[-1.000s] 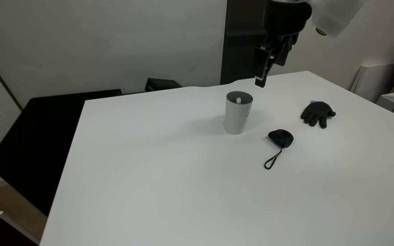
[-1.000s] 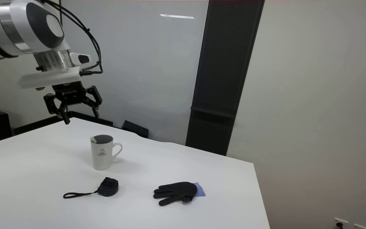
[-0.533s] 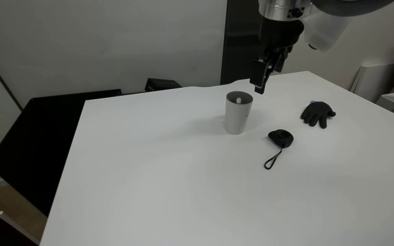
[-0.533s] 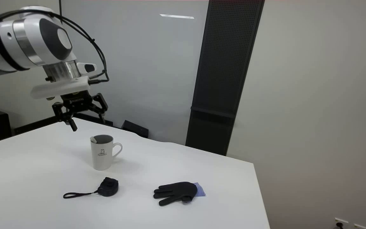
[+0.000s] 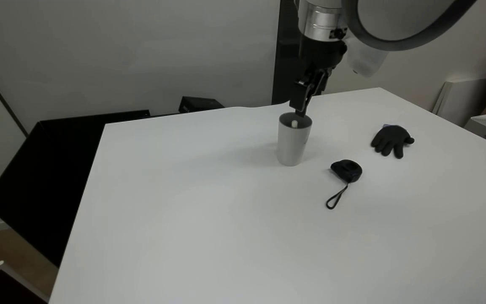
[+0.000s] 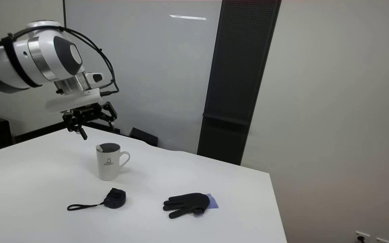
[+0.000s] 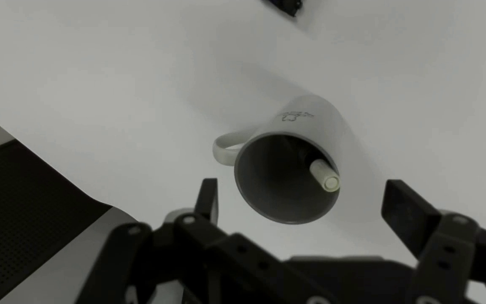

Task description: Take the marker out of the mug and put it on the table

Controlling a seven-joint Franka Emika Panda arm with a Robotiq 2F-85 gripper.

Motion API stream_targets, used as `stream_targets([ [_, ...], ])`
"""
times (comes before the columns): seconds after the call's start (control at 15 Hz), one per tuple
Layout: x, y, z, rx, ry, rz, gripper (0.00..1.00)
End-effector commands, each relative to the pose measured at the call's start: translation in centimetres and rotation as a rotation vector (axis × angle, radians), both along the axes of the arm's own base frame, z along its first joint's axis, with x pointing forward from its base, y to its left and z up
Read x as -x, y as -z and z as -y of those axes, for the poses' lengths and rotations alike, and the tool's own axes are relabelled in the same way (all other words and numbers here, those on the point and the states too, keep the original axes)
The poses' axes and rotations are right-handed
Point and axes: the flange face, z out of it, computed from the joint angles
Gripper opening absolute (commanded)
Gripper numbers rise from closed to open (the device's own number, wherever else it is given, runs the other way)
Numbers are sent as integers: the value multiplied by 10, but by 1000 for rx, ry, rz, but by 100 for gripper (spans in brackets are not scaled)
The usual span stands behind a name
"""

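The marker (image 7: pixel 323 173) leans inside the mug (image 7: pixel 324 120), its pale end by the rim at three o'clock in my wrist view; the handle (image 7: pixel 221 153) is at ten. The mug stands upright on the table (image 6: pixel 235 202). My gripper (image 7: pixel 303 193) has its jaws spread wide; in an exterior view it hangs higher than the mug, apart from it, at eleven o'clock. The tape measure (image 6: pixel 115 199) lies there at six o'clock from the mug, its strap (image 6: pixel 94 205) toward nine, and the black glove (image 6: pixel 191 202) at four.

My gripper (image 6: pixel 98 132), tilted, pointing down
My arm (image 6: pixel 44 59) extends to a wrist (image 6: pixel 74 84) bent downward; in the wrist view my 2 fingers (image 7: pixel 409 215) stand well apart.
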Motion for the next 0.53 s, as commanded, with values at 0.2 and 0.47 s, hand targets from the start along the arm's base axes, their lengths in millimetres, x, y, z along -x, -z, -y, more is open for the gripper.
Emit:
stream_targets([
  [0.2,-21,20,-15,5,-1,24,100],
  [0.47,-25,33,-19,2,-6,30,100],
])
